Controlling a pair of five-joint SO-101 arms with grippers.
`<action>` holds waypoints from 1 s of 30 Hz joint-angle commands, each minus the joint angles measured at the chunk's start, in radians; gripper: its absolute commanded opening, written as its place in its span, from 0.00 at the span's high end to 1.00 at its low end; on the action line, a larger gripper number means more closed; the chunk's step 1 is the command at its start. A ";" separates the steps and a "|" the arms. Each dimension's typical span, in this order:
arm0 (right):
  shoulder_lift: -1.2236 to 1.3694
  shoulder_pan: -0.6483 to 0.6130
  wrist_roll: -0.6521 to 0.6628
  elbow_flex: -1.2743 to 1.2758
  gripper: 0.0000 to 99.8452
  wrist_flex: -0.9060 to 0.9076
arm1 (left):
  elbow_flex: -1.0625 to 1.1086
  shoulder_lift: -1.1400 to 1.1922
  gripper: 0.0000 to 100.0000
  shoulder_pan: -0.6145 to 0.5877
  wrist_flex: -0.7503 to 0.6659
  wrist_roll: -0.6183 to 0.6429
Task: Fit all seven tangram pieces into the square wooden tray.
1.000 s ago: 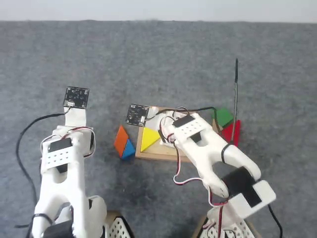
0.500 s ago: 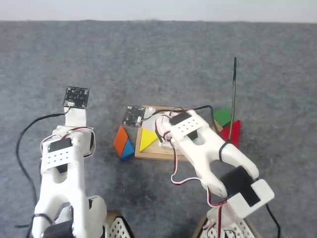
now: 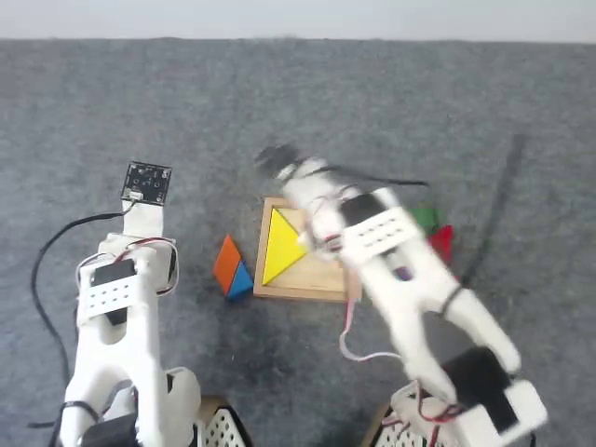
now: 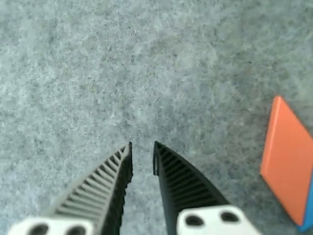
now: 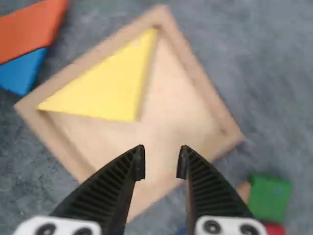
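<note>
Swung up and away from the square wooden tray [image 3: 300, 291], the right arm now leaves uncovered the yellow triangle piece [image 3: 279, 247] it hid a second ago; the left arm has not shifted. That triangle lies flat inside the tray, its long edge along the tray's left wall, running near to far, its apex pointing right toward the tray's middle.

At least six pieces can be counted:
- one yellow, in the tray
- one orange flat piece [image 3: 226, 262] and one small blue triangle [image 3: 241, 277], touching each other on the grey felt table cover [image 3: 372, 102] just left of the tray, the orange one's long axis running near to far
- one green piece, one red piece and one partly hidden blue-purple piece, just right of the tray

The right gripper [image 5: 160, 161] hangs over the tray's bare wood, jaws narrowly parted and empty. The left gripper [image 4: 142, 154] hovers over bare felt beside the orange piece, jaws likewise a narrow gap apart, gripping nothing.
</note>
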 commanded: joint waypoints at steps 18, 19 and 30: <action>0.016 0.364 -0.605 0.282 0.64 -0.249 | -0.004 -0.028 0.93 -0.003 -0.023 -0.011; 0.044 0.372 -0.605 0.282 0.64 -0.269 | -0.004 -0.028 0.93 -0.003 -0.023 -0.011; 0.128 0.498 -0.583 0.259 0.64 -0.196 | -0.002 -0.028 0.93 -0.003 -0.023 -0.012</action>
